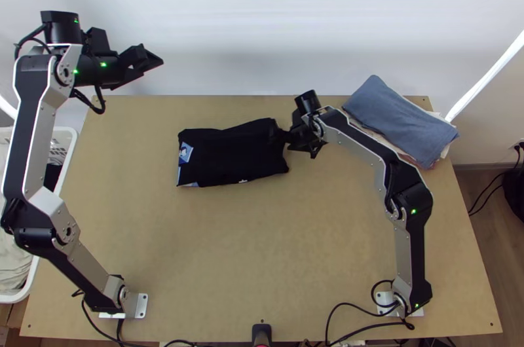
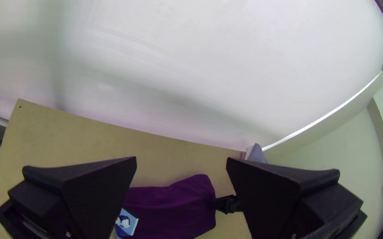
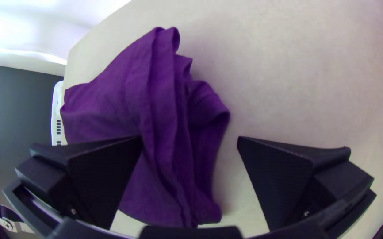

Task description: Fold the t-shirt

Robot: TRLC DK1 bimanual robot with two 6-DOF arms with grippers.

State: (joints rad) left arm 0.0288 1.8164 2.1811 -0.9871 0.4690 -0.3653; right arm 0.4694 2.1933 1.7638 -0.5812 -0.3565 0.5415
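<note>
Left pincer (image 2: 181, 158) open aloft, right pincer (image 3: 189, 138) open at the right end of the folded t-shirt (image 1: 229, 154), folding apparently well advanced, next calling for a careful grip there.

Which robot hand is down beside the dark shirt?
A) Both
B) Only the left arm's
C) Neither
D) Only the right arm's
D: the right hand is down at one end of the dark shirt, with its fingers apart, while the left hand is up and away from it.
</note>
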